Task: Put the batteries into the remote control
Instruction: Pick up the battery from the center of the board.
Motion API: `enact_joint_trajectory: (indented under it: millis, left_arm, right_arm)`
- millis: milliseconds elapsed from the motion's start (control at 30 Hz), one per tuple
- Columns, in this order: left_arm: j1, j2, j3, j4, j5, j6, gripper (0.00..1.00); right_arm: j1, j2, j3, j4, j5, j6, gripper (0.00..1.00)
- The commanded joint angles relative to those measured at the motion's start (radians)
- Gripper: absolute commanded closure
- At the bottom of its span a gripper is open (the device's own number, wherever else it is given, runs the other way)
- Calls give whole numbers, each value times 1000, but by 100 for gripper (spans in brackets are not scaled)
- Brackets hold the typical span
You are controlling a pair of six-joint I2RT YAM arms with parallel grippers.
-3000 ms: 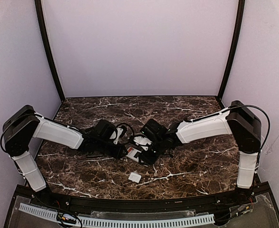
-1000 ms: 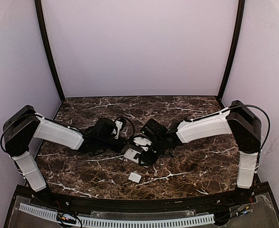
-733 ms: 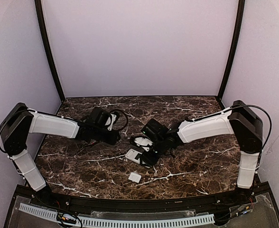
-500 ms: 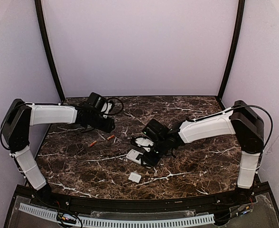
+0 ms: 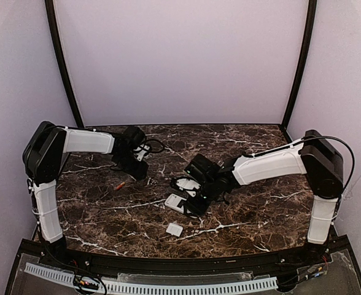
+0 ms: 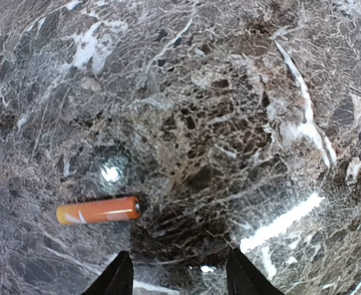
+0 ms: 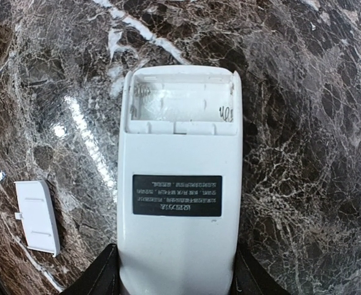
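The white remote control (image 7: 177,203) lies back up on the marble, and my right gripper (image 7: 177,273) is shut on its near end. Its battery recess (image 7: 180,103) is uncovered and holds nothing. In the top view the remote control (image 5: 175,201) sits mid-table by my right gripper (image 5: 193,200). My left gripper (image 5: 137,172) hovers at the back left, open, nothing between its fingers. An orange battery (image 6: 99,211) lies flat just left of and beyond my left gripper (image 6: 180,279). One battery (image 5: 118,185) shows in the top view.
A small white cover piece (image 5: 174,230) lies near the front edge, also seen as the cover piece (image 7: 38,216) left of the remote. Black posts and lilac walls close in the marble table (image 5: 254,215) on three sides.
My left arm has swung away from the remote toward the back left, and its jaws have opened. Orange batteries came into view on the marble. The right arm and remote stayed put.
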Motion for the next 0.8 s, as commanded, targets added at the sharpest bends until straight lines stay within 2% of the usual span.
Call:
enact_joint_trajectory:
  millis: [0, 233, 367, 467, 600, 767]
  left_arm:
    - [16, 29, 47, -38, -11, 54, 47]
    - [26, 24, 36, -20, 39, 62, 51]
    - [58, -48, 28, 65, 42, 23, 39]
    - [76, -44, 92, 105, 29, -38, 32]
    - [77, 23, 181, 123, -29, -71, 30]
    - [77, 121, 279, 196, -36, -87, 28]
  right_arm:
    - [4, -30, -6, -12, 6, -7, 100]
    - [1, -27, 0, -19, 8, -12, 100]
    - [-4, -25, 3, -21, 4, -15, 100]
    - [-12, -27, 2, -21, -4, -16, 100]
    - [-21, -33, -2, -24, -6, -19, 100]
    - [-35, -36, 1, -31, -15, -26, 100]
